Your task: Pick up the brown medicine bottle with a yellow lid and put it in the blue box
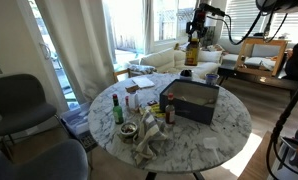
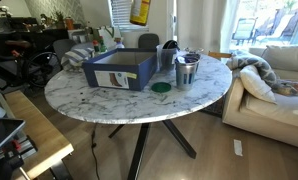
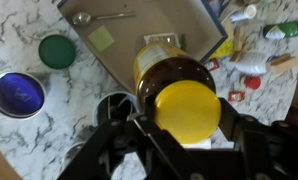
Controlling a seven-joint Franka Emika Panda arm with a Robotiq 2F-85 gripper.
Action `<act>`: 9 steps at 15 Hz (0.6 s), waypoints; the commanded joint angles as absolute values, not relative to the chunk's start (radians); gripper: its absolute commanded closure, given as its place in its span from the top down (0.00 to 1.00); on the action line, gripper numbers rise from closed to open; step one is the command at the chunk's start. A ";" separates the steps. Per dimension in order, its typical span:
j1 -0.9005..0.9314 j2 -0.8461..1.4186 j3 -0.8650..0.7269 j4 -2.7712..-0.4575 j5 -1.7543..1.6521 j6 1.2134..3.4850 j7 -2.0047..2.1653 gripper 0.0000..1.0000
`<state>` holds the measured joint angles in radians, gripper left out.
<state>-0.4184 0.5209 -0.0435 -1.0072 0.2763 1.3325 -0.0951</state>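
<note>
My gripper [image 3: 184,122] is shut on the brown medicine bottle [image 3: 175,78], with a finger on each side of its yellow lid, which faces the wrist camera. In an exterior view the gripper [image 1: 196,30] holds the bottle [image 1: 192,52] high above the table, over the far side of the blue box [image 1: 194,101]. The bottle shows at the top edge of an exterior view [image 2: 140,10], well above the box [image 2: 119,70]. In the wrist view the open box [image 3: 139,45] lies below the bottle, with a spoon [image 3: 99,16] and a small yellow-green note inside.
A green bottle with a red cap [image 1: 117,108], small bottles and a crumpled cloth [image 1: 149,142] lie beside the box. A green lid [image 3: 57,50], a blue cup [image 3: 17,93] and metal cups [image 2: 186,70] stand near it. Chairs [image 1: 19,100] and a sofa [image 2: 269,80] ring the table.
</note>
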 commanded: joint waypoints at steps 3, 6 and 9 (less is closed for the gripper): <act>-0.395 0.515 -0.024 -1.029 0.272 1.260 -0.139 0.62; -0.384 0.519 -0.026 -1.048 0.263 1.277 -0.130 0.37; -0.327 0.501 -0.023 -1.170 0.215 1.350 -0.097 0.37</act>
